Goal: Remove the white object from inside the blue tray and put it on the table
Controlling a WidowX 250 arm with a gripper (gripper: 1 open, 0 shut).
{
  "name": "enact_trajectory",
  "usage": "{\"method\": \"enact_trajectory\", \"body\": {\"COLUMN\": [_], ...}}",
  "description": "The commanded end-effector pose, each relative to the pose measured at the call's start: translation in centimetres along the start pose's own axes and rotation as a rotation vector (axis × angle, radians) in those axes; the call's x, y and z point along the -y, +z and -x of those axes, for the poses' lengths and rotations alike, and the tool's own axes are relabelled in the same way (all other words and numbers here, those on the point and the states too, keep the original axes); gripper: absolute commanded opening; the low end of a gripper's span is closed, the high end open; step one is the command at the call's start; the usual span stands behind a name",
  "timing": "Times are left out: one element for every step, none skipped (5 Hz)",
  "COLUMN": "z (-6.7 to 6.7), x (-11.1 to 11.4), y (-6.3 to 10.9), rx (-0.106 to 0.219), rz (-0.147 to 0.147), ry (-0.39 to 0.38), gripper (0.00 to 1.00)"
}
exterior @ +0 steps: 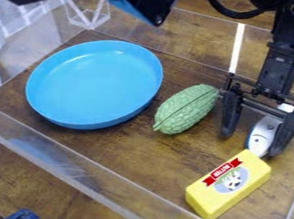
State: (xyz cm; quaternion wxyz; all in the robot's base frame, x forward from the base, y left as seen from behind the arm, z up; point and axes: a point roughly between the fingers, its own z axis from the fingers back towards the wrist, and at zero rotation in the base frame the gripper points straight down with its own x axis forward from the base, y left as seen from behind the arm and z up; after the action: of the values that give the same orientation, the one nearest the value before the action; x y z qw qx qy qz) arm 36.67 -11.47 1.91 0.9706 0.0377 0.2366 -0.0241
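In the camera view, the white object is seen on the table, outside the blue tray, near the right edge of the picture; it is partly covered by the gripper, whose fingers are spread apart, and no clamping on it can be made out. The removal asked for can be judged done as things lie; what remains, it seems, is for the arm to be lifted clear.

The main risk is judged to lie in that retreat: the white object could be snagged by a finger and dragged or tipped, since the fingers are placed over and beside it; the yellow box, just beside its lower end, could be nudged if the arm were swung low; the green ribbed object could be pushed or rolled by the finger next to it, its rounded shape offering little resistance. If the jaws were closed again too early, the white object could be picked up anew or pinched askew.

The black arm is reached in from the top of the picture and bent down at the right; the gripper is held low, its fingers pointed toward the tabletop; whether the fingertips touch the wood cannot be told.
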Motion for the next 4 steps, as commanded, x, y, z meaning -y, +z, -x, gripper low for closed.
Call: {"method": "enact_trajectory", "body": {"z": [0.1,-0.6,-1.1,-0.6], "x": [-0.9,-1.3,-1.7,-1.3], "y": [2.6,2.4,2.1,2.3], "rx": [0.048,0.045,0.033,0.016], "rz": [-0.001,0.015,0.04,0.09], "ry": [0.011,0.017,0.028,0.074], "gripper": [1.0,1.0,1.0,1.0]}}
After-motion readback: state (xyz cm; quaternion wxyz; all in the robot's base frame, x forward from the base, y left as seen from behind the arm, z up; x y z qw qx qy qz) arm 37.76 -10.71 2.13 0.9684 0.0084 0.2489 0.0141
